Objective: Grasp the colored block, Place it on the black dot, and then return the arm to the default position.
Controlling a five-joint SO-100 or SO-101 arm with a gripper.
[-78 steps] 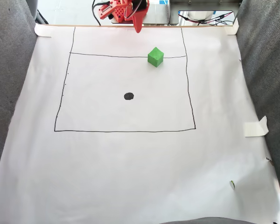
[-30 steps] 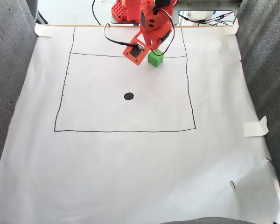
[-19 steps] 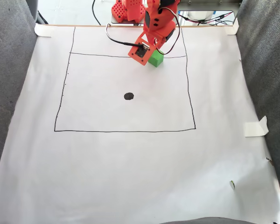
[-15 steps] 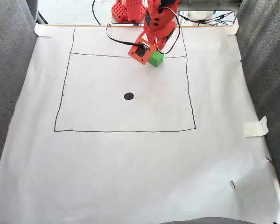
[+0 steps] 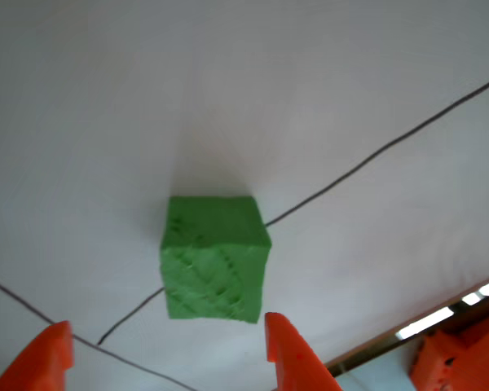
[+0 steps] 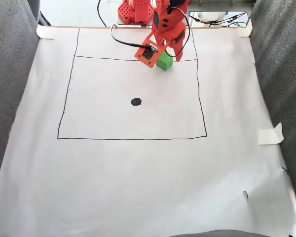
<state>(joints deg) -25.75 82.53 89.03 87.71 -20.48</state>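
Observation:
The colored block (image 5: 216, 257) is a bright green cube resting on white paper, on a thin drawn line. In the other view my two orange fingertips (image 5: 287, 350) stand apart at the bottom edge, wider than the cube, so my gripper (image 5: 165, 326) is open and holds nothing. The cube lies just ahead of the tips, not between them. In the fixed view the arm (image 6: 166, 29) leans over the colored block (image 6: 164, 62) and covers its far side. The gripper (image 6: 169, 53) hangs right above it. The black dot (image 6: 136, 101) sits lower left of the cube, uncovered.
A drawn black rectangle (image 6: 131, 138) frames the dot on the white paper sheet (image 6: 138, 187). Grey fabric (image 6: 10, 74) rises along both sides. A piece of tape (image 6: 270, 134) sticks up at the right edge. The arm's base and cables (image 6: 133, 10) stand at the top.
The arm has swung out from its folded pose at the top and come down over the green cube. In the last half second it barely shifted.

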